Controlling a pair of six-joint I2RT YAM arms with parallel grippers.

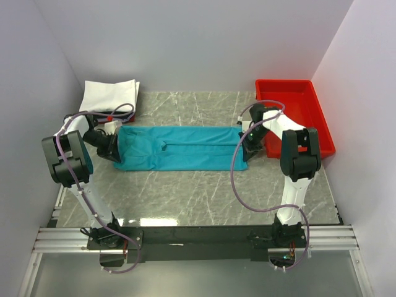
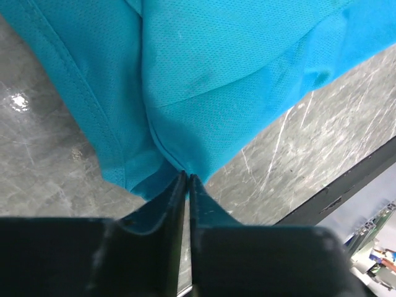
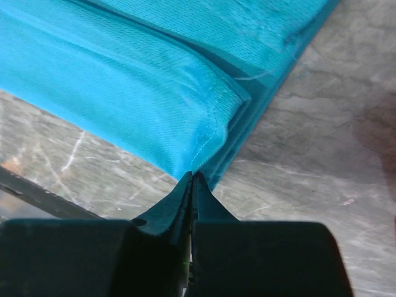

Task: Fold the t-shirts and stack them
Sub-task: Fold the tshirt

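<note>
Across the middle of the table [image 1: 185, 192]: the teal shirt [image 1: 179, 148], folded into one long strip, laid from left to right.

At its left end: the left gripper [image 2: 187, 178], with jaws pressed together on a little bunch of the cloth, right at the tips. Puckered folds of teal just past the tips, gray table on both sides.

At its right end: the right gripper [image 3: 192, 176], with jaws squeezed tight on the folded corner. Several stacked layers of teal right above the tips.

Both ends very low, touching the table or just over it; cannot tell which.

In the far left corner: the white shirt [image 1: 110, 94], folded, apart from the teal one.

In the far right corner: the tray [image 1: 283, 83], red, along the right edge.
</note>
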